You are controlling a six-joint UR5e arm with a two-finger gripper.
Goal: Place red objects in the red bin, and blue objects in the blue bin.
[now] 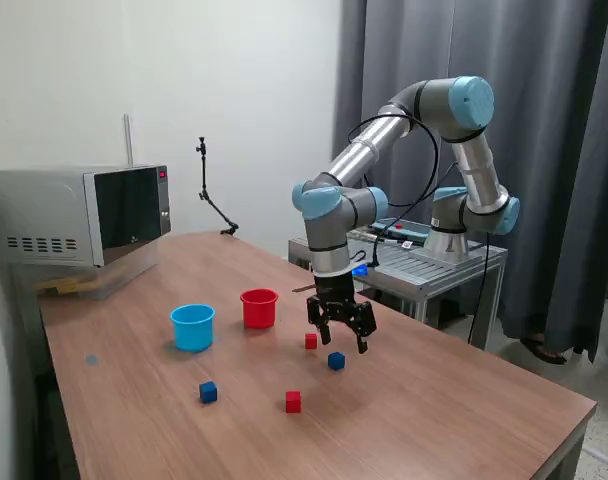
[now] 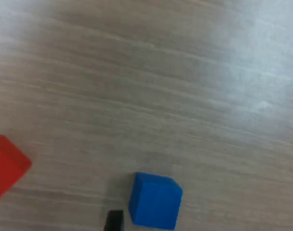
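My gripper (image 1: pixel 342 338) hangs open and empty a little above the table, just over a dark blue cube (image 1: pixel 336 360). In the wrist view that blue cube (image 2: pixel 155 200) lies beside one black fingertip (image 2: pixel 113 221), with the gripper (image 2: pixel 206 224) spread wide. A red cube (image 1: pixel 311 341) (image 2: pixel 4 166) lies close by, towards the cups. A second blue cube (image 1: pixel 208 392) and a second red cube (image 1: pixel 293 401) lie nearer the front. The red cup (image 1: pixel 259 308) and the light blue cup (image 1: pixel 193 327) stand upright side by side on the exterior view's left of the gripper.
A microwave (image 1: pixel 79 215) sits at the exterior view's far left of the wooden table (image 1: pixel 434 420). A thin black stand (image 1: pixel 212 195) rises at the back edge. A metal cart (image 1: pixel 434 262) holding the arm's base stands behind the table.
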